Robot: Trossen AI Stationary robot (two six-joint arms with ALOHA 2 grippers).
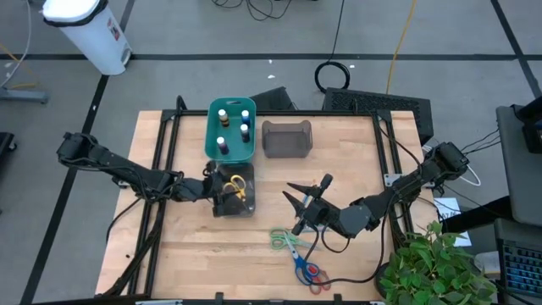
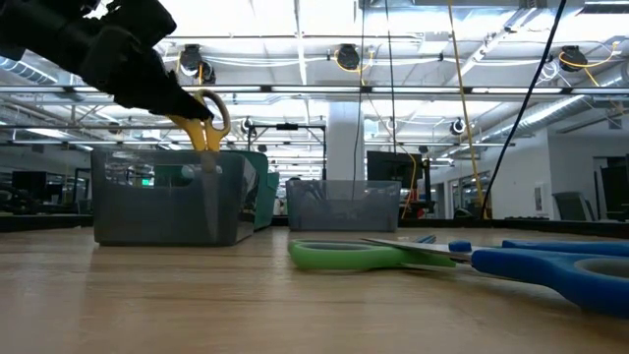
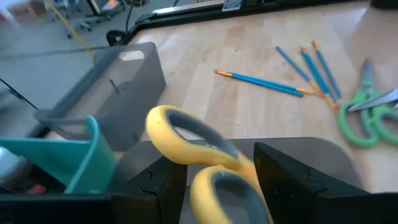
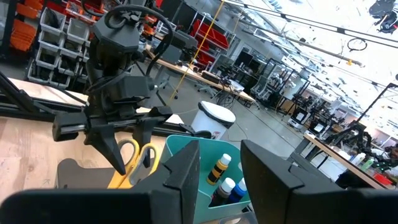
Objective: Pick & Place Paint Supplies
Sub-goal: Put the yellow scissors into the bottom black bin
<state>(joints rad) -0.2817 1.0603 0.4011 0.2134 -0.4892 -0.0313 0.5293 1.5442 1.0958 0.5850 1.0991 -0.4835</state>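
Scissors with yellow handles [image 3: 186,146] hang, blades down, in a dark grey bin [image 1: 233,206] at the table's left-middle, with my left gripper [image 1: 222,188] shut on their handles. The low view shows the handles [image 2: 203,120] above the bin [image 2: 167,202]. My right gripper [image 1: 296,207] hovers open above the table's middle, pointing toward the left gripper [image 4: 127,155], with nothing between its fingers. Green-handled scissors [image 1: 284,240] and blue-and-red scissors [image 1: 310,269] lie flat near the front edge. Thin blue and orange brushes [image 3: 267,82] lie on the wood. My left gripper pinches the scissors' yellow handle loops [image 3: 214,180] between its two fingers. It comes from the table's left, slanting a little downward. The scissors hang upright below the handles, blades [image 2: 211,167] down inside the grey bin. Whether the tips touch the bin's floor I cannot tell.
A teal bin [image 1: 212,135] with several white-capped paint bottles stands behind the dark bin. A second grey bin [image 1: 286,140] stands to its right. A potted plant [image 1: 436,267] fills the near right corner. Black cables trail beside the right arm.
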